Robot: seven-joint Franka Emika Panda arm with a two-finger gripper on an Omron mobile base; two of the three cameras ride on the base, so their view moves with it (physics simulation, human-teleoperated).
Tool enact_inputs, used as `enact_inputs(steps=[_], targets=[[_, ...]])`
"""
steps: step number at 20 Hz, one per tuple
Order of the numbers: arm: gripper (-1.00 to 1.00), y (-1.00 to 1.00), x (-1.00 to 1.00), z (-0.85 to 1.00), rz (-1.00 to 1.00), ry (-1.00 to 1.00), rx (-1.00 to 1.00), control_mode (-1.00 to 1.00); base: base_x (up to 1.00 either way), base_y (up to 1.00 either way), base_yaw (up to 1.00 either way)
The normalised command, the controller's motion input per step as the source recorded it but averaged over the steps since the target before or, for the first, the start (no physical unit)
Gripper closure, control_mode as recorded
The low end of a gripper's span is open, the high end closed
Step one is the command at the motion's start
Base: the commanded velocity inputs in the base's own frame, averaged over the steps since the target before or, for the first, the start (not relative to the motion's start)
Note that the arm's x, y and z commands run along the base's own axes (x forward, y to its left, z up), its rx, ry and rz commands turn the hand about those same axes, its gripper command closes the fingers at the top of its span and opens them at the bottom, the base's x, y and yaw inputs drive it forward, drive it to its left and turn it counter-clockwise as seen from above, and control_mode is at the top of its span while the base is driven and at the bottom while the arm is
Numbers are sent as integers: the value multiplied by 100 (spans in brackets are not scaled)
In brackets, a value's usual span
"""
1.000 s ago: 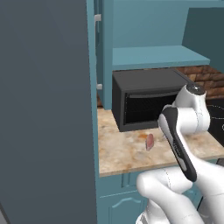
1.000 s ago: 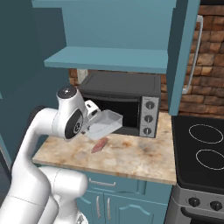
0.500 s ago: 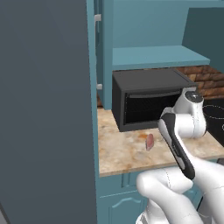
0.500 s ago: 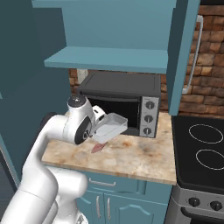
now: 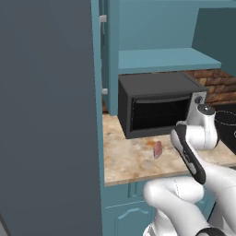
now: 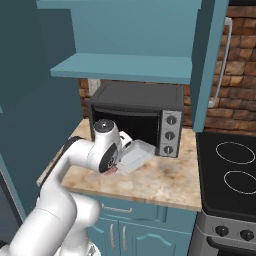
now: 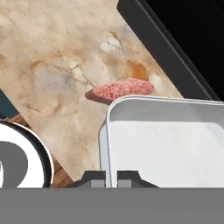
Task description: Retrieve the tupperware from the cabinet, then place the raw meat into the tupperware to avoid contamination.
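Left base view: one raw meat lies on the bench in front of the microwave, just left of the arm's wrist.

Right base view: one tupperware hangs tilted at the wrist, low over the bench before the microwave door; the open cabinet shelf is above.

Hand view: the pincer is clamped shut on the tupperware's left rim. The meat sits just beyond the far rim, its long axis parallel to that rim. The container likely needs setting down beside it.
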Motion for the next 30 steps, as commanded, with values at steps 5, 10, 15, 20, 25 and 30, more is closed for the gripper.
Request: enact_inputs(steps=[5, 10, 15, 20, 25, 30], targets=[[100, -25, 21, -41, 0, 6, 0, -100, 0, 0, 0], [100, -12, 26, -40, 0, 5, 0, -100, 0, 0, 0], [100, -11, 33, -36, 1, 4, 0, -100, 0, 0, 0], [100, -16, 33, -27, 1, 6, 0, -100, 0, 0, 0], [100, -15, 28, -19, 2, 7, 0, -100, 0, 0, 0], [100, -9, 31, -12, 1, 9, 0, -100, 0, 0, 0]])
